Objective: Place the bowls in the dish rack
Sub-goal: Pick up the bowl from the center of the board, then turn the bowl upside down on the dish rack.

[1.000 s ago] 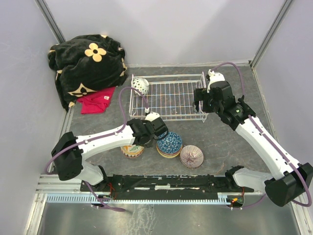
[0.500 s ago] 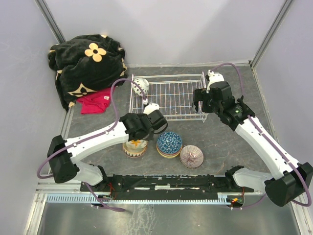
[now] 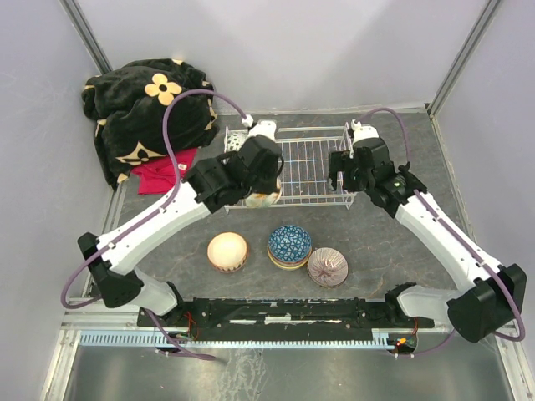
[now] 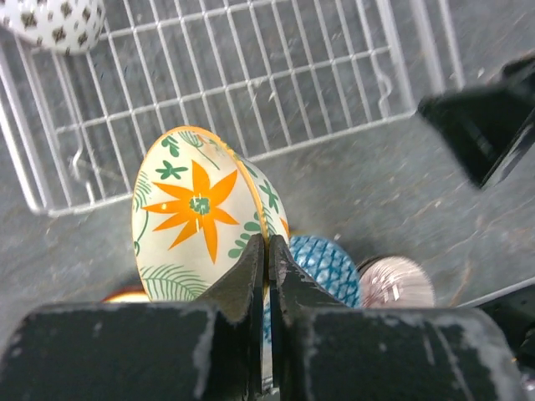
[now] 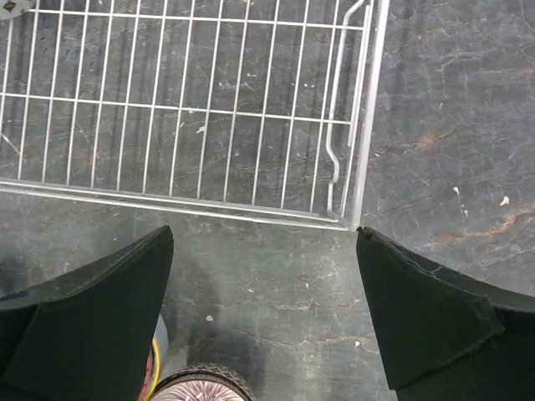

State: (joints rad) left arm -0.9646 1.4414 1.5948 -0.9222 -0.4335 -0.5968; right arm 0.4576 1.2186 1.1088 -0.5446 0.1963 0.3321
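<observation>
Bright, soft light falls evenly from above. The white wire dish rack [image 3: 305,167] throws only a faint shadow on the dark grey stone-patterned table [image 3: 376,242]. In the left wrist view the rack's wires bow toward the edges. At the rack's near edge, the cream ceramic bowl with an orange flower [image 4: 201,217] is sharp, while the black fingers [image 4: 238,288] of the left gripper [image 4: 267,251] look soft.

Pale walls [image 3: 292,50] enclose a grey marbled tabletop [image 3: 376,251], black floral blanket [image 3: 150,109] far left.
</observation>
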